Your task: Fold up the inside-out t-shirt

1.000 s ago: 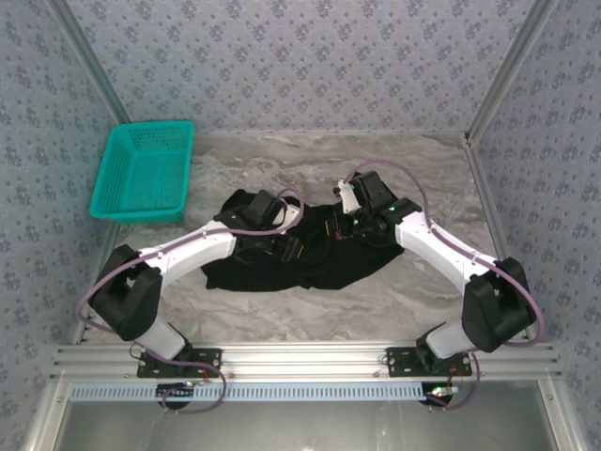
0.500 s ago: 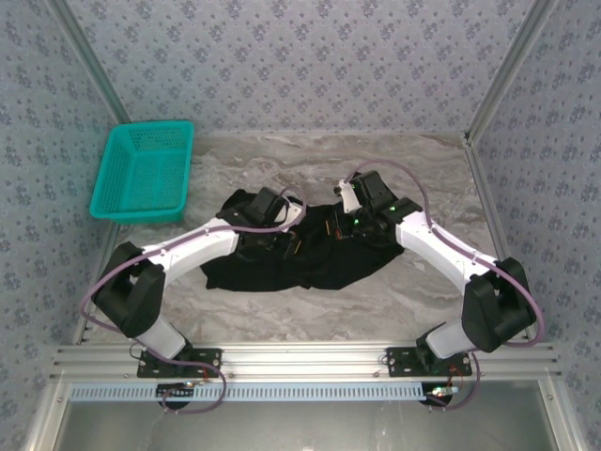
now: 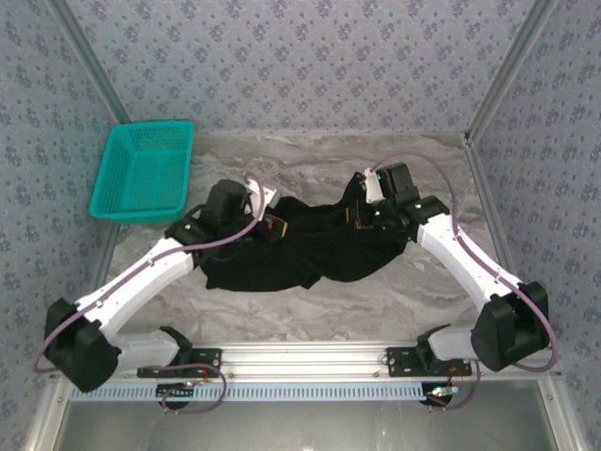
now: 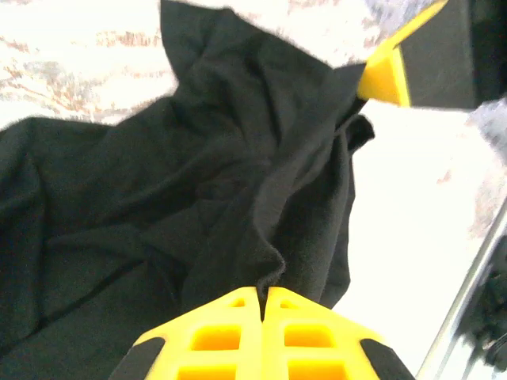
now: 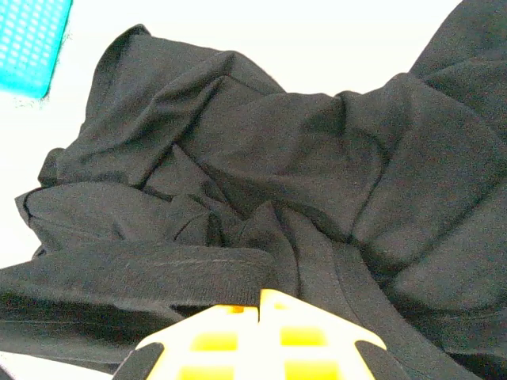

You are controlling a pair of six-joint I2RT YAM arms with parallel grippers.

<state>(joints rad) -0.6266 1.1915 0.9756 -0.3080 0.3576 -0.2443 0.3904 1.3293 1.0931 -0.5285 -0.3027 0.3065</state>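
**Top view:** A black t-shirt (image 3: 310,254) lies bunched mid-counter on a grey marbled counter (image 3: 394,301), plain black side showing. Two white arms reach in from the near edge. The left claw (image 3: 272,224) sits at the shirt's upper-left edge & the right claw (image 3: 360,216) at its upper-right edge. The cloth spans btwn them as a dark ridge, and the rest sags toward the near side. A teal basket (image 3: 141,174) stands at far left, apart from the shirt.

**Left wrist view:** The left claw (image 4: 262,305), w/ yellow fingers at the bottom of frame, is clenched w/ a narrow fold of the t-shirt (image 4: 158,198) pinched in the seam btwn them. From there the cloth runs up & away in a taut ridge. The rest spreads leftward in loose wrinkles over the pale counter (image 4: 404,206). At top right, a yellow wedge (image 4: 386,75) on a black block touches the ridge's far end; can't tell what it belongs to.

**Right wrist view:** The right claw (image 5: 260,305), yellow fingers pressed together at the bottom of frame, is grasping the t-shirt (image 5: 317,158). A thick rolled edge of cloth lies across its tips. Beyond it the shirt piles in soft black folds. A corner of the basket (image 5: 28,39) shows at top left, w/ bright counter (image 5: 301,32) along the top.
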